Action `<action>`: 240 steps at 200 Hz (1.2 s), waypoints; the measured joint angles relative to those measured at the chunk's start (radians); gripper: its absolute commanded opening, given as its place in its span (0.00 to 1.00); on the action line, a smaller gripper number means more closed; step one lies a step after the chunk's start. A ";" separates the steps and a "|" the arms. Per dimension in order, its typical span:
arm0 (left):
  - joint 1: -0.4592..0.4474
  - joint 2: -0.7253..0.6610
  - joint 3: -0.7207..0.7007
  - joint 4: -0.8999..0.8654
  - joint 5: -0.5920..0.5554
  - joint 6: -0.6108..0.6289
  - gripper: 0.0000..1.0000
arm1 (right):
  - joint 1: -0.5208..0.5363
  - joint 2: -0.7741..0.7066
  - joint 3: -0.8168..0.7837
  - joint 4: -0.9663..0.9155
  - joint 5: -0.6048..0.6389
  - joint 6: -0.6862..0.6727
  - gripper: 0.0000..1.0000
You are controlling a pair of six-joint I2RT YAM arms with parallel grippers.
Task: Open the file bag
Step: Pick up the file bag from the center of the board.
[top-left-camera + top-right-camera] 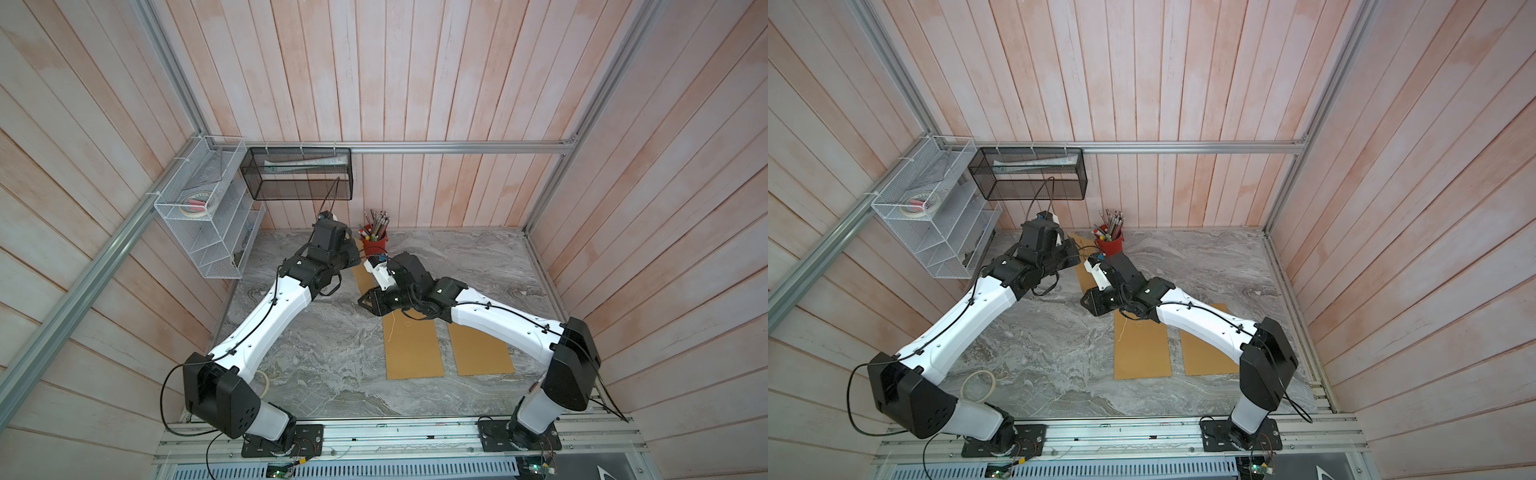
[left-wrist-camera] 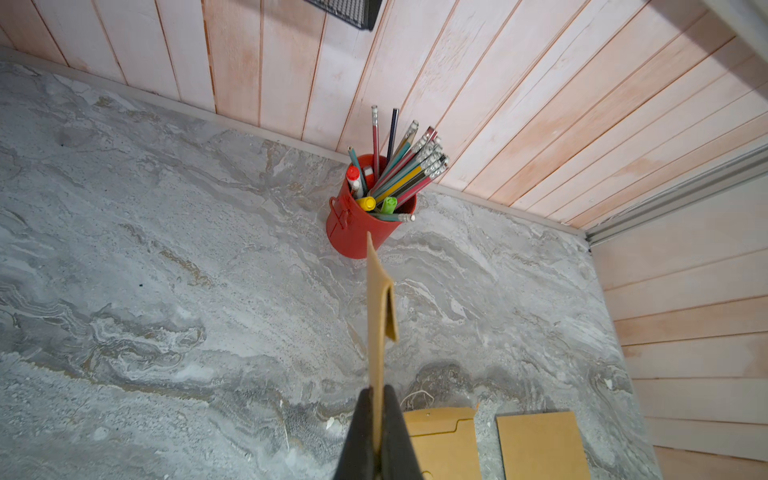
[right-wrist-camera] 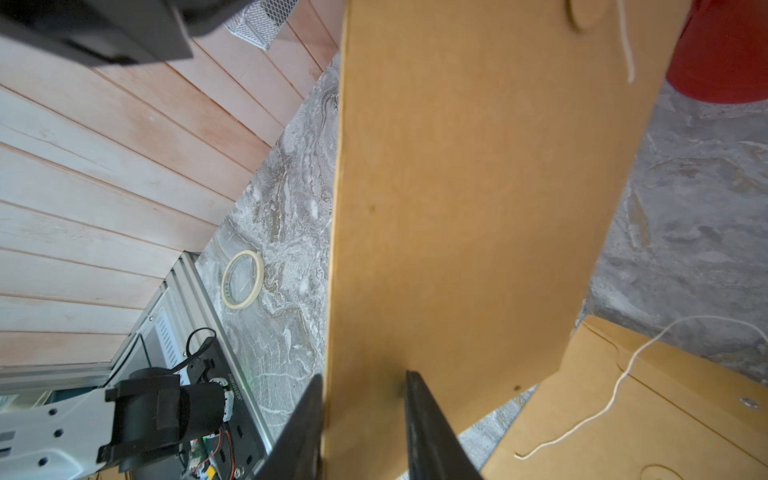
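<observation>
A brown paper file bag [image 2: 378,316] hangs lifted off the marble table, seen edge-on in the left wrist view, its folded flap hanging to one side. My left gripper [image 2: 377,388] is shut on its edge. In the right wrist view the same bag [image 3: 478,187] fills the middle, with a round clasp and a white string near its far end. My right gripper [image 3: 363,376] stands open, its fingers astride the bag's near end with a gap. In a top view the bag [image 1: 365,278] spans between the left gripper [image 1: 353,254] and the right gripper [image 1: 365,300].
Two more brown file bags lie flat on the table, one with a loose string [image 1: 413,349] and one beside it [image 1: 482,349]. A red cup of pencils [image 1: 374,241] stands just behind the grippers. A tape roll [image 1: 979,386], a white wire rack [image 1: 199,216] and a black mesh basket [image 1: 299,174] are at the left.
</observation>
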 measured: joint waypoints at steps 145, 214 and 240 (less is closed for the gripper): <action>0.143 -0.204 -0.291 0.379 0.295 0.030 0.00 | -0.196 -0.136 -0.300 0.115 -0.167 0.023 0.34; 0.146 -0.245 -0.501 0.652 0.604 -0.011 0.00 | -0.469 -0.224 -0.406 0.356 -0.428 0.075 0.35; 0.146 -0.261 -0.557 0.734 0.688 -0.037 0.00 | -0.523 -0.207 -0.409 0.422 -0.515 0.088 0.35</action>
